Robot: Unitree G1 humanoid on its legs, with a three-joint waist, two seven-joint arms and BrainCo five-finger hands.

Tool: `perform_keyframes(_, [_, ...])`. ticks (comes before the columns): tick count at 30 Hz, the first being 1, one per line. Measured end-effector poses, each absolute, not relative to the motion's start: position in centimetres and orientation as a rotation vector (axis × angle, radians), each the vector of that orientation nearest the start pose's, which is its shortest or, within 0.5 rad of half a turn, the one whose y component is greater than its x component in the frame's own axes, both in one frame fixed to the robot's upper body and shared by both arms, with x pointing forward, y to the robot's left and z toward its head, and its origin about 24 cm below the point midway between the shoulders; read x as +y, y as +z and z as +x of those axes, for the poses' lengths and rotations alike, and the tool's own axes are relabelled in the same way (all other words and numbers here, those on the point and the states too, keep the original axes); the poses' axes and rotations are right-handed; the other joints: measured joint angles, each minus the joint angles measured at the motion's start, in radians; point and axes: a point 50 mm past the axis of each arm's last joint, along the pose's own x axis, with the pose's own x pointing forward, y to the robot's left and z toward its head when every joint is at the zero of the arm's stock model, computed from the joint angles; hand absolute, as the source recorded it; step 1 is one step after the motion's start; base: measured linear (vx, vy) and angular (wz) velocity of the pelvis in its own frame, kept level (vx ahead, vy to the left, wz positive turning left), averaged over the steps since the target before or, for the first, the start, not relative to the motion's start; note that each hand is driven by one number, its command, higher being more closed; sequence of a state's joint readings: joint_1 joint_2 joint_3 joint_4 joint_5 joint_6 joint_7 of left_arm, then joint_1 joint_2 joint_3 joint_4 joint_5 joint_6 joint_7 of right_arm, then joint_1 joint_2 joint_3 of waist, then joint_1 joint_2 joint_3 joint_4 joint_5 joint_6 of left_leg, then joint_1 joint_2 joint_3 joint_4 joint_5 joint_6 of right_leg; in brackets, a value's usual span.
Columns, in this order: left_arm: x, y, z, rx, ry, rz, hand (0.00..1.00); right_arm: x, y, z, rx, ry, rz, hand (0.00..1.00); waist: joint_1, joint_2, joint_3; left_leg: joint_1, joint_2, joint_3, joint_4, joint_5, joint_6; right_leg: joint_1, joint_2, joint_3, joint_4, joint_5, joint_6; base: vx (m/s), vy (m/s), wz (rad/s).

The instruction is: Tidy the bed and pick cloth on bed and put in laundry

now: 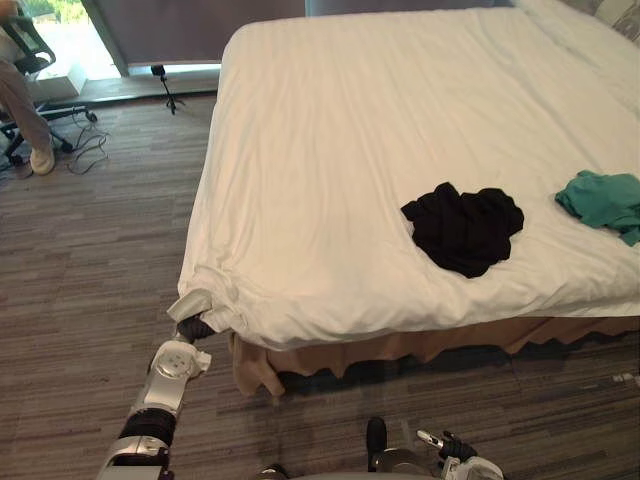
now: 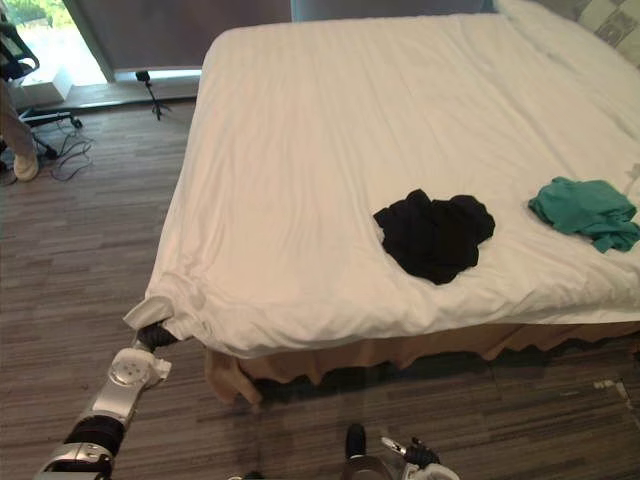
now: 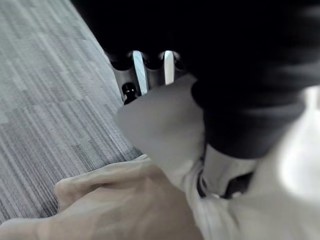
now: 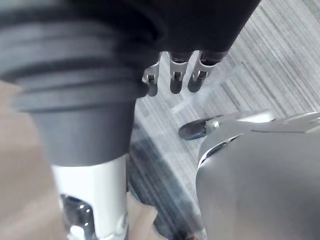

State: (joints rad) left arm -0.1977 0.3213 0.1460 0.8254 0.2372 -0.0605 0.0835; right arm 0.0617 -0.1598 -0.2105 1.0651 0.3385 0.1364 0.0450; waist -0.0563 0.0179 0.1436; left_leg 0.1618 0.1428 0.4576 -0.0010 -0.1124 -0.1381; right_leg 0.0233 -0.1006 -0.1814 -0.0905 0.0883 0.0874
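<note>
Right hand (image 1: 455, 450) low, fingers loose. My left hand (image 1: 197, 327) clamps sheet (image 1: 330, 150) corner. Black cloth (image 1: 463, 228), green cloth (image 1: 603, 200) lie on sheet, well away. If I overpull, sheet slides off, dumping both.

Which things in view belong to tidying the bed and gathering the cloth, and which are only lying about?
Belong to the job:
white duvet, its corner pinched by the left hand
black cloth
green cloth

Only lying about:
office chair
small tripod
cables on the floor
</note>
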Motion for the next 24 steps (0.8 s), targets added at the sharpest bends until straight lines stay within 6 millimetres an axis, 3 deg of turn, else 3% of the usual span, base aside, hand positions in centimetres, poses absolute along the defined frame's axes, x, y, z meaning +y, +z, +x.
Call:
perform_keyframes(3, [28.2, -6.6, 22.7, 0.603, 0.318, 0.432, 0.00, -23.1, -16.4, 6.9, 1.199, -0.542, 0.441, 0.00, 0.000, 0.003, -0.005, 0.011, 0.007, 0.006, -0.002, 0.000, 0.000, 0.005, 0.007, 0.001, 0.000, -0.007, -0.007, 0.02, -0.050, -0.09])
perform_keyframes(5, [28.6, -9.0, 19.5, 0.740, 0.341, 0.422, 0.00, -23.3, -16.6, 5.7, 1.198, -0.648, 0.512, 0.00, 0.001, 0.010, -0.018, 0.031, 0.012, 0.018, -0.008, 0.000, -0.001, 0.018, 0.014, 0.002, 0.000, -0.016, -0.010, 0.02, -0.040, -0.10])
perform_keyframes(7, [28.7, -13.3, 11.0, 1.063, 0.405, 0.332, 0.00, -24.1, -16.6, 3.8, 1.187, -0.858, 0.604, 0.00, 0.007, 0.024, -0.050, 0.042, 0.015, 0.031, -0.020, 0.001, -0.003, 0.018, 0.020, -0.001, 0.000, -0.025, -0.007, 0.06, -0.039, -0.01])
perform_keyframes(8, [28.6, -13.8, 9.5, 1.115, 0.419, 0.313, 0.00, -24.3, -16.6, 3.4, 1.182, -0.907, 0.626, 0.00, 0.009, 0.025, -0.053, 0.044, 0.016, 0.032, -0.021, 0.001, -0.003, 0.019, 0.021, -0.003, 0.000, -0.025, -0.007, 0.05, -0.030, 0.12])
perform_keyframes(9, [28.5, -14.7, 5.7, 1.231, 0.448, 0.277, 0.00, -25.0, -16.5, 2.4, 1.170, -1.024, 0.671, 0.00, 0.019, 0.025, -0.056, 0.054, 0.018, 0.035, -0.023, -0.001, -0.006, 0.032, 0.022, -0.007, 0.000, -0.026, -0.005, -0.01, -0.019, 0.13])
perform_keyframes(10, [28.6, -14.9, 3.9, 1.279, 0.469, 0.261, 0.00, -25.5, -16.4, 1.6, 1.157, -1.110, 0.701, 0.00, 0.032, 0.024, -0.065, 0.053, 0.020, 0.039, -0.023, -0.004, -0.011, 0.033, 0.024, -0.010, 0.000, -0.027, -0.005, -0.05, -0.032, 0.16])
perform_keyframes(11, [28.9, -14.9, 1.7, 1.321, 0.514, 0.223, 0.00, -26.7, -16.1, 0.8, 1.121, -1.235, 0.730, 1.00, 0.053, 0.020, -0.076, 0.053, 0.019, 0.055, -0.027, -0.009, -0.017, 0.034, 0.028, -0.013, -0.001, -0.027, -0.004, -0.08, -0.028, 0.14])
perform_keyframes(12, [29.0, -14.9, 1.3, 1.330, 0.531, 0.209, 0.00, -27.2, -15.9, 0.7, 1.104, -1.275, 0.732, 1.00, 0.053, 0.019, -0.078, 0.053, 0.019, 0.060, -0.030, -0.012, -0.021, 0.034, 0.030, -0.015, -0.001, -0.028, -0.004, -0.11, -0.026, 0.13])
perform_keyframes(14, [29.3, -14.8, 0.6, 1.320, 0.569, 0.194, 0.00, -30.7, -14.5, 0.2, 0.993, -1.475, 0.739, 1.00, 0.054, 0.001, -0.087, 0.050, 0.013, 0.074, -0.034, -0.020, -0.026, 0.031, 0.025, -0.015, -0.002, -0.027, -0.003, -0.17, -0.029, -0.06])
perform_keyframes(16, [29.0, -14.8, 1.5, 1.258, 0.567, 0.175, 0.00, -34.7, -12.4, -0.4, 0.850, -1.622, 0.686, 1.00, 0.043, -0.020, -0.125, 0.050, 0.011, 0.085, -0.034, -0.023, -0.024, 0.025, 0.023, -0.008, -0.007, -0.027, -0.003, -0.14, -0.045, -0.17])
perform_keyframes(19, [28.0, -14.9, 3.3, 1.191, 0.491, 0.184, 0.00, -39.0, -9.0, 0.8, 0.663, -1.657, 0.540, 1.00, 0.029, -0.032, -0.161, 0.049, 0.008, 0.088, -0.033, -0.023, -0.024, 0.020, 0.022, -0.001, -0.007, -0.026, -0.004, -0.05, -0.038, -0.11])
perform_keyframes(20, [27.2, -14.9, 4.7, 1.150, 0.439, 0.205, 0.00, -41.5, -6.3, 3.3, 0.532, -1.602, 0.437, 1.00, 0.017, -0.035, -0.166, 0.046, 0.004, 0.096, -0.032, -0.024, -0.023, 0.011, 0.021, 0.013, -0.002, -0.020, -0.005, -0.07, -0.033, -0.31])
perform_keyframes(21, [27.0, -14.8, 5.5, 1.125, 0.420, 0.210, 0.00, -42.8, -4.5, 5.2, 0.451, -1.551, 0.376, 1.00, 0.015, -0.029, -0.161, 0.046, 0.003, 0.101, -0.032, -0.023, -0.023, 0.002, 0.021, 0.025, -0.002, -0.016, -0.008, -0.08, -0.032, -0.37])
perform_keyframes(22, [26.8, -14.8, 5.8, 1.111, 0.407, 0.219, 0.00, -43.3, -3.3, 6.6, 0.402, -1.511, 0.337, 1.00, 0.014, -0.029, -0.162, 0.045, 0.002, 0.107, -0.032, -0.023, -0.023, -0.005, 0.020, 0.032, -0.001, -0.014, -0.009, -0.08, -0.035, -0.28])
perform_keyframes(24, [26.3, -14.6, 6.9, 1.078, 0.352, 0.246, 0.00, -44.1, 1.3, 11.8, 0.229, -1.332, 0.163, 1.00, 0.006, -0.028, -0.162, 0.028, 0.002, 0.106, -0.029, -0.021, -0.024, -0.023, 0.022, 0.035, -0.001, -0.010, -0.012, -0.06, -0.050, -0.11])
